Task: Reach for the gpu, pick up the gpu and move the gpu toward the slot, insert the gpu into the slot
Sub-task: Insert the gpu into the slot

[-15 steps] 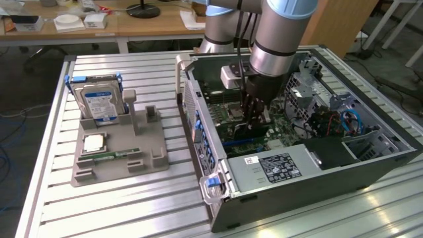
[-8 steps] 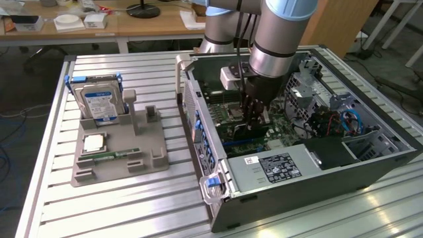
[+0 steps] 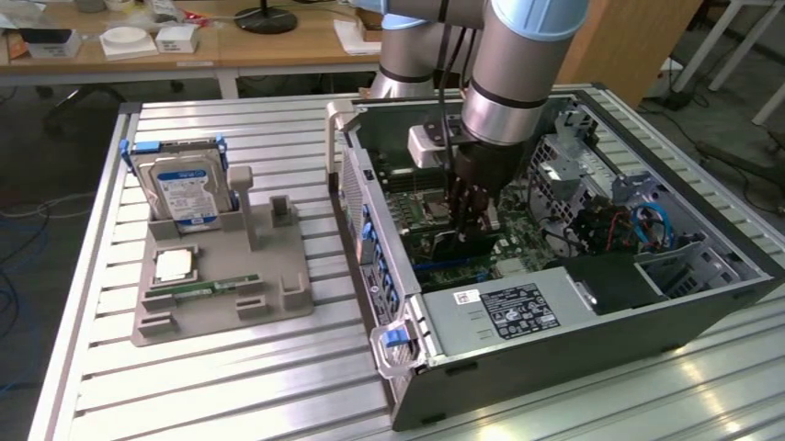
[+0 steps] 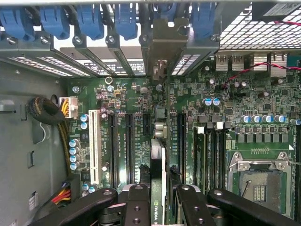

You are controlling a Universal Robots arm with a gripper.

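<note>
Your tool [image 4: 159,207], two black fingers [image 4: 136,205] on the grey arm, is clamped on the gpu [image 4: 158,155], a thin dark circuit card with a silver metal end bracket, held edge-on. You see the card upright inside the open dark computer case [image 3: 552,358], so that its lower edge can meet the connector. Its bracket points toward the rear expansion openings with blue latches [image 4: 89,21], where it must seat. The slot [image 4: 181,141], a long narrow dark plastic strip on the green motherboard [image 4: 235,108], lies just beside the card's line. Whether the edge has entered it you cannot tell. The case rests on the ribbed metal bench [image 3: 245,386].
</note>
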